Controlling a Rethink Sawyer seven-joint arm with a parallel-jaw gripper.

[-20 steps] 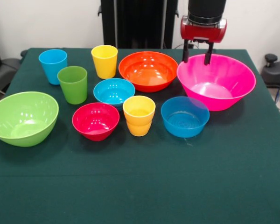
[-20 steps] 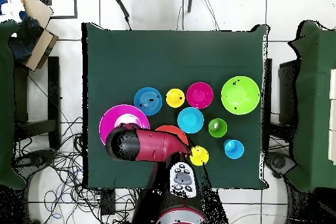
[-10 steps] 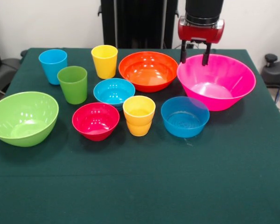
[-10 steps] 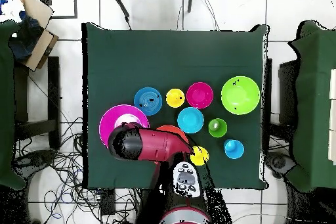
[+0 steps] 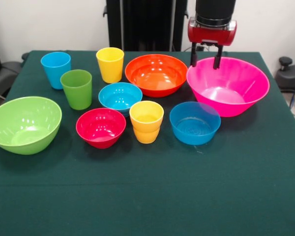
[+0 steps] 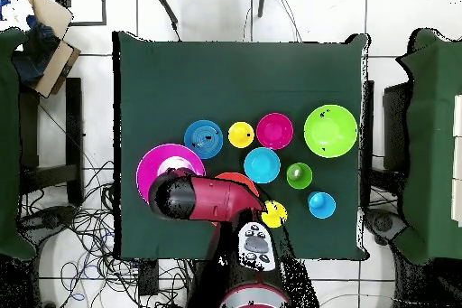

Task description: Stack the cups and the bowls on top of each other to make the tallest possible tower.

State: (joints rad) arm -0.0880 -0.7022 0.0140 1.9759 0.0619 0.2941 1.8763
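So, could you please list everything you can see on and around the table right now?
Cups: 4, on the table's left half in the front view: light blue, green, yellow, squat yellow-orange in the middle.
Bowls: 6: lime at far left, red, small blue, second small blue, orange at the back, pink at right.
Table: 1, dark green cloth.
Cardboard box: 1, brown, off the table's corner in the overhead view.
Arm: 1, red and black, reaching over the pink bowl.
Tool: 1, open, at the pink bowl's back rim.

green-clothed table (image 5: 196, 196), white tiled floor (image 6: 207, 11), pale wall (image 5: 49, 24)
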